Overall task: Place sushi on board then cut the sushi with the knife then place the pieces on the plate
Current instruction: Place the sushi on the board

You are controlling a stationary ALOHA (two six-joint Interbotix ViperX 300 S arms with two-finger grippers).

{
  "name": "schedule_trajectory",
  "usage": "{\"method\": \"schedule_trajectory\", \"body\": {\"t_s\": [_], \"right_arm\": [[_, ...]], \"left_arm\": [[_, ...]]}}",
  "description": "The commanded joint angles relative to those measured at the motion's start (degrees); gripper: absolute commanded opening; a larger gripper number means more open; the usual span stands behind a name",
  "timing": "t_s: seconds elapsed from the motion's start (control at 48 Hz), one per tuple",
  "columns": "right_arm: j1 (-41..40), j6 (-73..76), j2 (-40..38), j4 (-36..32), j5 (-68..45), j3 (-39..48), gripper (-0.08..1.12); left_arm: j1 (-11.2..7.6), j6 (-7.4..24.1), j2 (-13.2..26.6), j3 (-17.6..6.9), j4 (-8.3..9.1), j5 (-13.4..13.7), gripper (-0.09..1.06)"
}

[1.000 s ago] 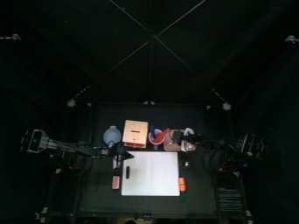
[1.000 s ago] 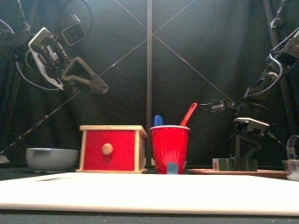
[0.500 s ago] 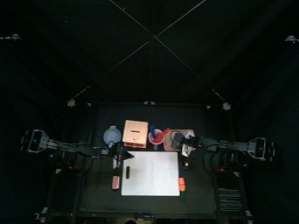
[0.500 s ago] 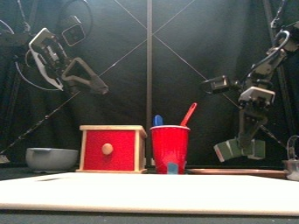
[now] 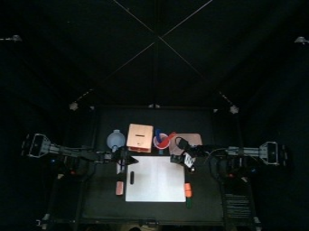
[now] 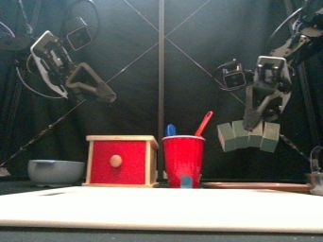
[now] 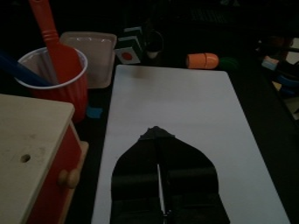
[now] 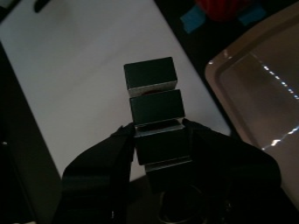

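Dim booth; overhead light whitens the cutting board [image 5: 157, 179]; glare streaks the pink tray [image 8: 263, 87] beside the right gripper [image 8: 158, 131].

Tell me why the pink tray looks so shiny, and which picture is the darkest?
Right wrist view: light glares in white streaks on the pink tray. Top view: darkest, mostly the white board and wooden box stand out. Front view: the board's near edge looks soft and blurry.

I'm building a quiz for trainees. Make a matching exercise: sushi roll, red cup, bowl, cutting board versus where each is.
1 sushi roll
2 red cup
3 bowl
4 cutting board

A left of the wooden box
B bare, nearest the front
C in the air, in the right gripper
D right of the wooden box, holding knives

Pairs: 1-C, 2-D, 3-A, 4-B
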Motion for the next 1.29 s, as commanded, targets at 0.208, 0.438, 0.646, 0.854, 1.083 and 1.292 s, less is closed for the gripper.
{"method": "schedule_trajectory", "body": {"t_s": [0.208,0.438,0.646,0.854,1.083,1.292], "right_arm": [[2.46,0.09,3.43,7.03,-7.03,-1.41,0.66],[4.83,3.52,6.24,6.94,-10.02,-2.37,0.66],[6.77,11.95,7.65,4.39,-11.78,-4.31,0.66],[8.96,20.57,7.91,-0.09,-11.87,-4.31,0.66],[10.81,29.36,9.76,-6.77,-11.95,-4.13,0.66],[12.57,36.12,13.10,-12.66,-10.99,-5.45,0.66]], "left_arm": [[-0.09,-0.09,-0.09,-0.26,-1.14,-0.35,-0.02],[-0.09,-0.09,-0.09,0.00,-1.32,0.00,-0.02],[-0.09,-0.09,-0.09,0.00,-1.41,-0.09,-0.02],[-0.09,-0.09,-0.09,-0.09,-1.76,-0.09,-0.02],[-0.09,-0.09,-0.09,-0.09,-1.76,0.00,-0.02],[-0.09,-0.09,-0.09,0.00,-1.76,0.00,-0.02]]}}
